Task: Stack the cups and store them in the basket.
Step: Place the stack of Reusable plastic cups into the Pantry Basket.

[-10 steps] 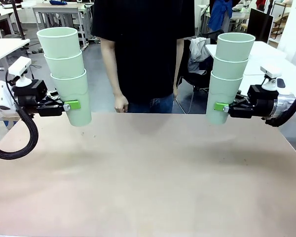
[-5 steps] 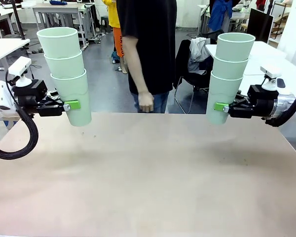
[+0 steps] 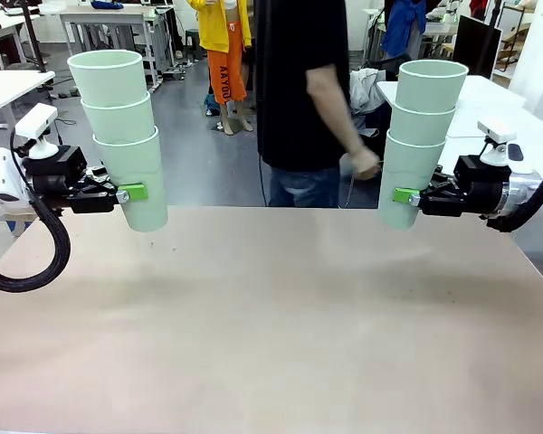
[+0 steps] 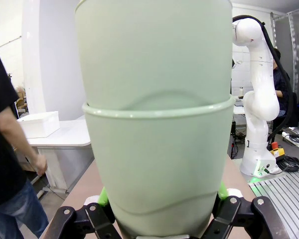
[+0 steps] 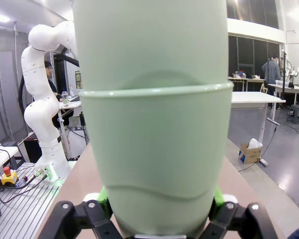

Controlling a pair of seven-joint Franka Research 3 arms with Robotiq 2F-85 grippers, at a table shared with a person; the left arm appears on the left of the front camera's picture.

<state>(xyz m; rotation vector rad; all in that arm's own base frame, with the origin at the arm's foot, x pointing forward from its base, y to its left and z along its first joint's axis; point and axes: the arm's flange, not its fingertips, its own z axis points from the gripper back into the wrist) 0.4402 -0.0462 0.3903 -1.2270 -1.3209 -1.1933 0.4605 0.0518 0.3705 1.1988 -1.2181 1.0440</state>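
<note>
The left gripper (image 3: 138,193) is clamped on the bottom cup of the left stack (image 3: 125,136), one green pad on each side of its wall. The right gripper (image 3: 398,195) is clamped the same way on the bottom cup of the right stack (image 3: 423,136).

Limits of visibility:
- Front view: one green pad per gripper shows; the far finger is hidden behind the cup.
- Wrist views: both pads show at the cup's flanks, but the cup's base is cut off at the lower edge and the top of the stack at the upper edge (only two of the nested cups can be made out).

Each stack holds three cups, nested, upright, mouths up, with each rim forming a step. The cups are pale mint green, smooth, matte, tapered and without handles. The left stack leans slightly outward at the top.

Both stacks are raised over the far edge of the table (image 3: 271,316), well apart, one at each side. A person (image 3: 303,90) stands beyond the table, one hand (image 3: 364,163) near the right stack.
</note>
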